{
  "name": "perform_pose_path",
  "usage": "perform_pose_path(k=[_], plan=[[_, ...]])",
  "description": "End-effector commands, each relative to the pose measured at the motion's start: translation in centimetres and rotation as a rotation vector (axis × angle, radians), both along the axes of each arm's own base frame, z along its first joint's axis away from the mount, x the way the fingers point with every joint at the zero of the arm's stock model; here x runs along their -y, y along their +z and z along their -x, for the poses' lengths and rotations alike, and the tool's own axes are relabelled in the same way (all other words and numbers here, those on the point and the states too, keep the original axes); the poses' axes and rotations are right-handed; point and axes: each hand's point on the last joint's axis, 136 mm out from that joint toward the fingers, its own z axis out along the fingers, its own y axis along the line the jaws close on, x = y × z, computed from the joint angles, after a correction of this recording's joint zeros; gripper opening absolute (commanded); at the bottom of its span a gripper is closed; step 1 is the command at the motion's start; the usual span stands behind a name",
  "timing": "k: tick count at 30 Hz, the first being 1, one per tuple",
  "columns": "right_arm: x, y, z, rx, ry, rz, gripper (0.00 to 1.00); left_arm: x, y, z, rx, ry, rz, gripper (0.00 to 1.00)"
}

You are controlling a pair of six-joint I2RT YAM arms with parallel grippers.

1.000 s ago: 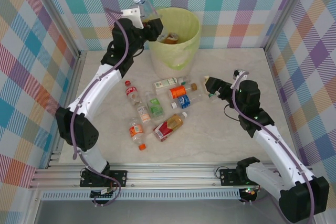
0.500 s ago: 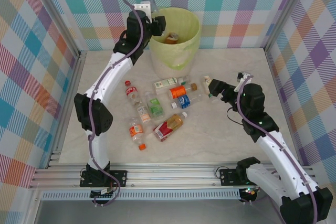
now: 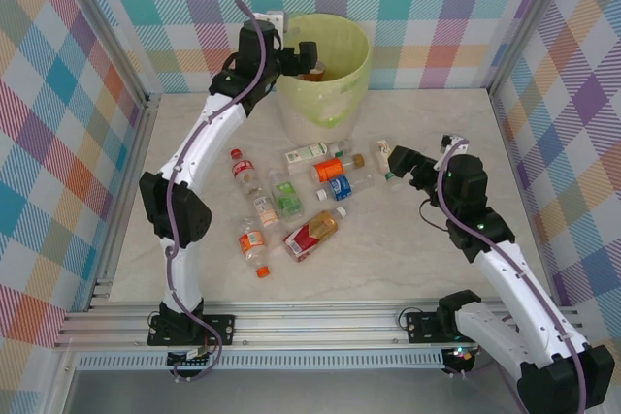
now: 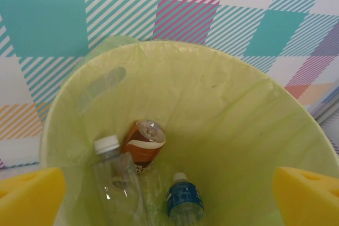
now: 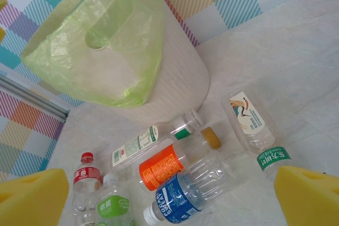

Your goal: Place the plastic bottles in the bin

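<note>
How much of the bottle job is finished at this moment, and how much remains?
Done: three bottles lie inside the bin. In hand: nothing; the left gripper is open above the bin, and the right gripper is open beside a white-labelled bottle on the table. Left: about nine bottles on the table, so most of the work remains.

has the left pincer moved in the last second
Yes. The left pincer has turned and come down a little over the left part of the bin.
</note>
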Motion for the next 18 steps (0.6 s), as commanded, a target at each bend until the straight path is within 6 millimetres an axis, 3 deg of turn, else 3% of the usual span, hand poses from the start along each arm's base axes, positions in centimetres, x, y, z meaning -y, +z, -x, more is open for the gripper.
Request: perform_pose_path(k=[1, 7, 13, 18], plan=[[0.6, -2.0, -0.3, -0.052, -0.05, 0.006, 0.99, -1.6, 4.9, 3.4, 0.026, 0.012, 0.064, 1.0], [1.0, -4.2, -1.2, -0.101, -0.065, 0.086, 1.0, -2.6, 5.8, 6.8, 0.076, -0.012, 0.106, 1.0], [2.2, -6.9, -3.0, -0.173, -0.118, 0.226, 1.0, -6.3, 7.8, 9.0, 0.223, 0.134, 0.165, 1.0], [1.7, -9.3, -4.8, -0.277, -0.076, 0.278, 1.0, -9.0, 6.0, 10.0, 0.25, 0.268, 0.312, 1.0]])
